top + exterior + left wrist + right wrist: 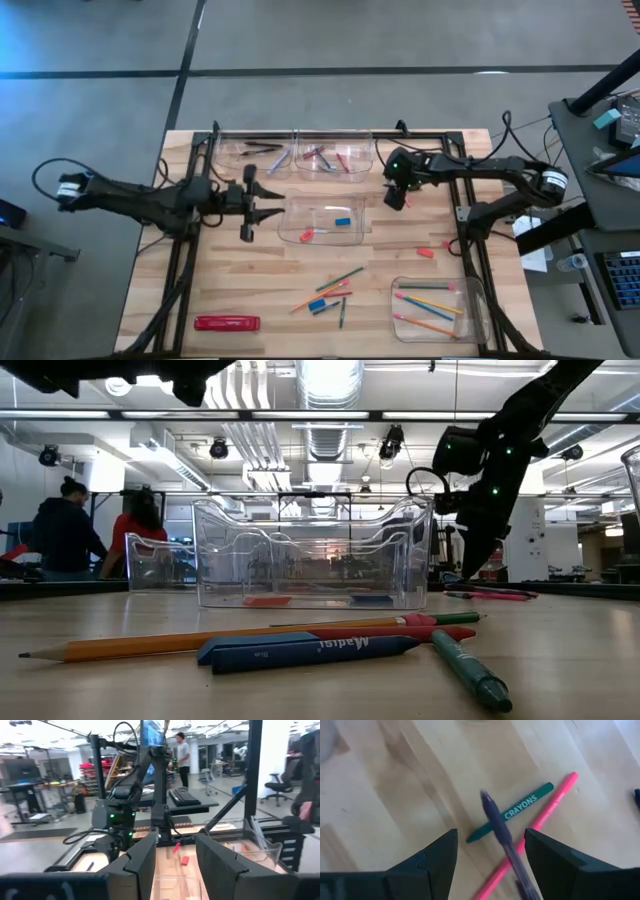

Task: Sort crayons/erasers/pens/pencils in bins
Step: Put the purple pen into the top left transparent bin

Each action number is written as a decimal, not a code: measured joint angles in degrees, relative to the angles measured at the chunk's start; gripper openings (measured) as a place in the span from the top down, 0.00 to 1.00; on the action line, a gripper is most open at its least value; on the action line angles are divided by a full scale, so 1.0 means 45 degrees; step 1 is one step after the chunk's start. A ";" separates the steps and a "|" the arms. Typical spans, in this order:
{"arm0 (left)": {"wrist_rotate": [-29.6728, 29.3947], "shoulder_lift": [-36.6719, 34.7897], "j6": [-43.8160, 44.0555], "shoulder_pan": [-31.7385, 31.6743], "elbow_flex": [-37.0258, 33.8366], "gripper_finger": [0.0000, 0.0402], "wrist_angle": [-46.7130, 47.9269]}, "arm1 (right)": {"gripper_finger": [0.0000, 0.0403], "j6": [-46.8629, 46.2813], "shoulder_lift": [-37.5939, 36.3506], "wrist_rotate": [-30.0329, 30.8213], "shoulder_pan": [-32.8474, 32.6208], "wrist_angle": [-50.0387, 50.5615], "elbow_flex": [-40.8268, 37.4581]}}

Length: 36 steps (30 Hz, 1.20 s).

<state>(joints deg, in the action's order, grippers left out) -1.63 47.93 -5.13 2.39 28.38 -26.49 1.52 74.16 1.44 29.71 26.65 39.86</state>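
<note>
My right gripper (491, 837) hangs above the table by the far bins (335, 158), pointing steeply down, with nothing between its fingers. Under it a green crayon (512, 812) and a pink pencil (545, 810) lie side by side on the wood. My left gripper (268, 205) is level and raised, just left of the middle bin (322, 220); it is open by a narrow gap with nothing in it (176, 845). The middle bin holds a blue eraser (343, 221) and a pink one. Pencils lie in the near right bin (440, 305). My right gripper is about half open and holds nothing. A purple pen lies beyond the fingertips, askew to them. It lies across the crayon and the pencil.
Loose pencils and a blue crayon (322, 305) lie near the table's middle front, seen close in the low view (310, 650). A red flat pack (227, 322) sits at the near left. Pink erasers (425, 250) lie right of the middle bin. People stand in the room beyond the table.
</note>
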 joint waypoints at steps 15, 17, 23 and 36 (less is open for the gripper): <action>0.1418 0.0227 0.0633 -0.2127 -0.0035 0.69 0.0018 | 0.46 0.0702 0.1974 -0.0202 0.0492 -0.0286 0.0063; 0.1449 0.0245 0.0638 -0.2127 -0.0058 0.69 0.0031 | 0.47 0.0697 0.2054 -0.0194 0.0492 -0.0313 0.0045; 0.1449 0.0354 0.0648 -0.2123 -0.0062 0.69 0.0000 | 0.58 0.0675 0.1683 -0.0231 0.0491 -0.0326 0.0003; 0.1439 0.0376 0.0736 -0.2123 -0.0078 0.69 0.0022 | 0.91 0.0755 0.1381 0.0045 0.0517 0.0291 -0.0015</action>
<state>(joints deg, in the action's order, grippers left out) 4.84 49.63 -1.82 -7.16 28.03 -26.39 4.92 80.38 1.64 32.03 27.96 39.79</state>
